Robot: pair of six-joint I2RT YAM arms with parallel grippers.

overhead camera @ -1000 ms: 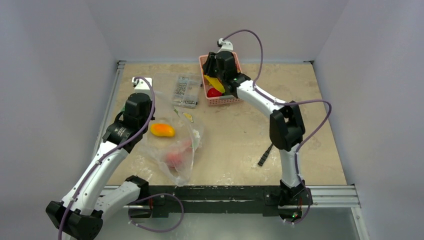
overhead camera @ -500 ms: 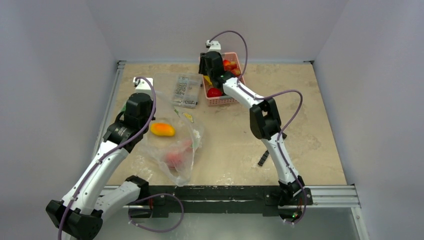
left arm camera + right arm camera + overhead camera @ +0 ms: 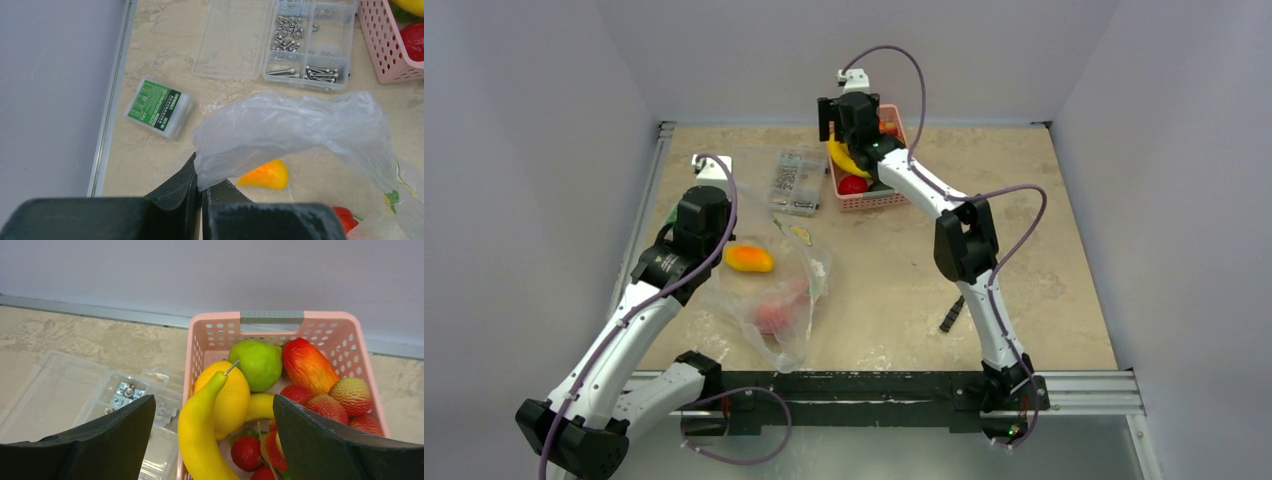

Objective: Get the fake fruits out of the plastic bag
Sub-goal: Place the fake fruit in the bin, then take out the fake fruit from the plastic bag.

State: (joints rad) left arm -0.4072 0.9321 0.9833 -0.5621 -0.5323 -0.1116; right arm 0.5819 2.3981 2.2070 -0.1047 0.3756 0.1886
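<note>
The plastic bag (image 3: 776, 290) lies crumpled on the table's left half. My left gripper (image 3: 201, 184) is shut on the bag's (image 3: 295, 125) lifted edge. An orange-yellow fruit (image 3: 749, 259) lies at the bag's mouth, just right of the left fingertips (image 3: 264, 175). A red fruit (image 3: 772, 316) shows through the film lower down. My right gripper (image 3: 212, 401) hangs open and holds nothing, above the pink basket (image 3: 272, 317) at the back. In that basket lie fake fruits: a green apple (image 3: 257, 362), a lemon (image 3: 231, 390), strawberries (image 3: 246, 452).
A big yellow banana (image 3: 199, 440) lies at the basket's (image 3: 864, 203) left side. A clear case of screws (image 3: 794, 182) sits left of the basket. A small green-labelled box (image 3: 160, 107) lies near the left rail. A black part (image 3: 952, 310) lies near the right arm.
The right gripper's jaws have opened wide and the wrist has shifted a little toward the back wall; the banana now shows in the basket. The left arm and the bag have not moved.
</note>
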